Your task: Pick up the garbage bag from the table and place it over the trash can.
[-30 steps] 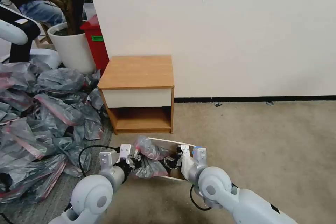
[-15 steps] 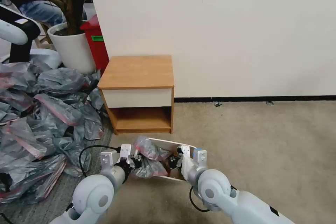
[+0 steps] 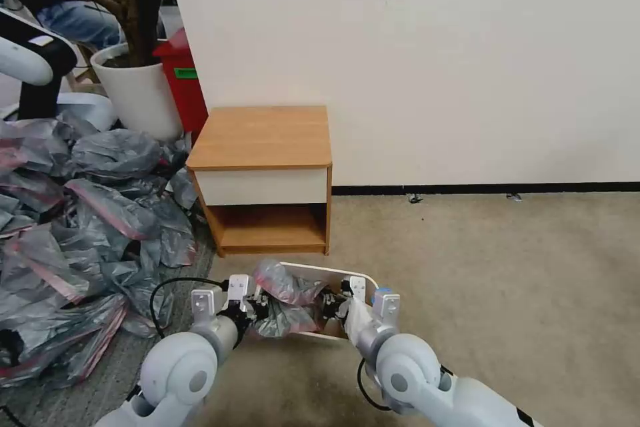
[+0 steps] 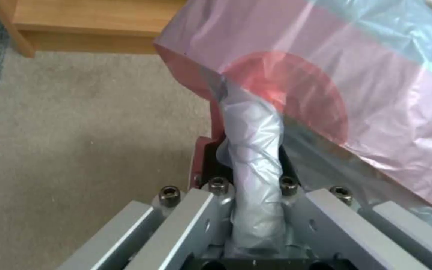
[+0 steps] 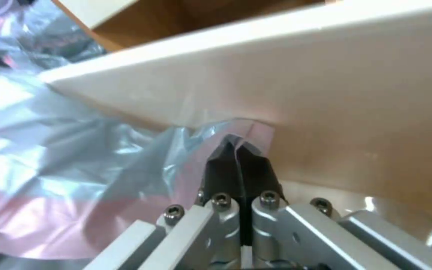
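Both grippers hold the garbage bag at the mouth of the trash can.

We see the garbage bag (image 3: 285,300) bunched over the trash can (image 3: 333,273), which stands on the carpet just near of the table (image 3: 263,137). The left gripper (image 3: 257,309) sits at the left side of the can, its fingers (image 4: 207,159) closed tight on a twisted rope of the grey film, with the pink band (image 4: 296,71) spread just beyond them. The right gripper (image 3: 335,307) sits at the right side, reaching inside the can; its dark fingers (image 5: 226,170) are pressed together on a small pinch of the bag's edge, close against the cream inner wall (image 5: 336,108). Between the two grippers the bag lies crumpled, partly in the can's opening and partly above its rim. A heap of similar grey bags (image 3: 80,227) lies on the floor to the left, a short way from the can.
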Robot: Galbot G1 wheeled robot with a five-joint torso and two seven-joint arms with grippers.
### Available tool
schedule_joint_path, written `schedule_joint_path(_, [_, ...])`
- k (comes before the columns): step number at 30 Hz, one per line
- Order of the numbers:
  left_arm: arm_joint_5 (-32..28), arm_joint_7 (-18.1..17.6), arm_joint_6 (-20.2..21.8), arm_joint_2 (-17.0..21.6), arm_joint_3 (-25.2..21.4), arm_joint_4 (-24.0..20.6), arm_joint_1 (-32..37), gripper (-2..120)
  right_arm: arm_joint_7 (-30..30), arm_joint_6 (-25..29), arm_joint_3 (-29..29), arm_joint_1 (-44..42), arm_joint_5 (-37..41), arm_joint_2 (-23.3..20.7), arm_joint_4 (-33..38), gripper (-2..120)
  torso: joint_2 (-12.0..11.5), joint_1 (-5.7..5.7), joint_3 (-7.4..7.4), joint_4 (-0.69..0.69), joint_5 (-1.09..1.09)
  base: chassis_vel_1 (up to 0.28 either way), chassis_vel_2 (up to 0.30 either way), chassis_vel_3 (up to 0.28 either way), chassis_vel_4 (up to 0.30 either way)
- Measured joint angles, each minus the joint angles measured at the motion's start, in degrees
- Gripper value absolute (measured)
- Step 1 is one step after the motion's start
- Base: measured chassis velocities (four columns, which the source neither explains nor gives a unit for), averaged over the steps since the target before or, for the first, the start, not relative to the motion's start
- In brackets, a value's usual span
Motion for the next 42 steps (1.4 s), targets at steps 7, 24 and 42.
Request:
schedule_joint_path(7, [0.19,-0.04,-0.04,-0.13,0.35,1.01,-0.29,2,-0.07,0.74,1.8,-2.18,-0.9,-0.84,4.44,0,0.0,0.0,0.0,0.0,0.0,0.0,0.0,0.0,0.0])
schedule_joint_path(24, [1.85,0.0,-0.06,-1.42,0.46,1.53,1.3,2,-1.01,0.67,8.41,-0.3,-0.72,-3.6,9.01,0,0.0,0.0,0.0,0.0,0.01,0.0,0.0,0.0,0.0])
schedule_joint_path(42, [3.3,1.99,-1.41,-1.43,-1.0,-0.37,4.0,2,2.06,-6.24,11.41,0.58,-1.66,-5.93,1.31,0,0.0,0.0,0.0,0.0,0.01,0.0,0.0,0.0,0.0])
